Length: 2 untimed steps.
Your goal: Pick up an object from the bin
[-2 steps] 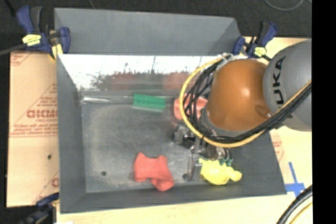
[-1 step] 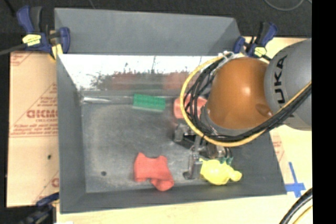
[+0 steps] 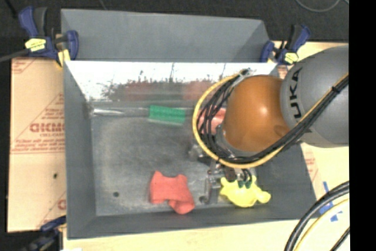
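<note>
Block [image 3: 166, 114], green, by back wall; red crumpled cloth [image 3: 170, 191] at front; gripper [image 3: 212, 185] low, just beside yellow lump [image 3: 245, 195] at front right, opening impossible to tell. No lift yet: grasp and raise left to do.

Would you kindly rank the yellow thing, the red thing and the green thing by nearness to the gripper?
1. The yellow thing, front right, right against the gripper.
2. The red thing, front middle, a little farther.
3. The green thing, by the back wall, clearly farthest.
</note>
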Each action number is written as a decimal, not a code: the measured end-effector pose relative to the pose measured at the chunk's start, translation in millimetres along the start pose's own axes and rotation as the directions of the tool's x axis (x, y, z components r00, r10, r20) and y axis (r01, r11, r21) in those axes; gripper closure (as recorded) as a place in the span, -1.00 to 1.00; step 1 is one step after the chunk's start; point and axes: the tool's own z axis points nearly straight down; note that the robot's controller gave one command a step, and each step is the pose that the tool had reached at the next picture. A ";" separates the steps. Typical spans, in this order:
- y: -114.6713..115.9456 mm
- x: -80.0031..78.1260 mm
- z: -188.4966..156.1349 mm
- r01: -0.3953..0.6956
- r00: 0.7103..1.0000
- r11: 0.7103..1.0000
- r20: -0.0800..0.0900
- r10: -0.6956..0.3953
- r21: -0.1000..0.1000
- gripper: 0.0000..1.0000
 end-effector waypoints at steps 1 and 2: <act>32.5 1.7 22.9 -0.024 1.000 1.000 -0.008 0.024 -0.001 -1.00; 32.7 3.3 72.7 0.149 0.989 0.989 0.000 -0.149 0.000 1.00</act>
